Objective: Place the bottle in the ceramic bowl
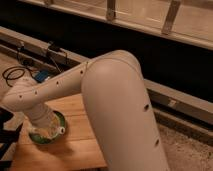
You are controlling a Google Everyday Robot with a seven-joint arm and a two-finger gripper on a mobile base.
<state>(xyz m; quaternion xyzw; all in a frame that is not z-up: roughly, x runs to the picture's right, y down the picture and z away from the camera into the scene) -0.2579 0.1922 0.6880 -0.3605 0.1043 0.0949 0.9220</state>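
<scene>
At the far left a black cable (14,75) coils on the floor, with a small blue object (42,76) beside it. Just right of these, the arm (65,87) reaches down from its broad white elbow, its smooth matte shell dotted with small dark screw holes. Its wrist ends directly over the bowl (59,122), and the gripper (44,131) sits above the bowl's rim. Whether the jaws are spread or pinching cannot be told, since the wrist covers them.

The bowl is round, shallow and green-glazed, and only its right and lower rim shows past the wrist. A small whitish shape at the rim may be the bottle (61,130) or its cap (too indistinct to be sure). If so, the bottle is already at the bowl, and the task looks to be in its last stage: the carry is done, and what is left is letting go and lifting clear. Whether the bottle rests on the glaze or hangs in the grip is not visible.

The bowl stands on a table (80,142) of pale, warm-toned wooden planks. Further right, beyond the elbow, are speckled floor and a long metal rail (175,97) below dark glass.
</scene>
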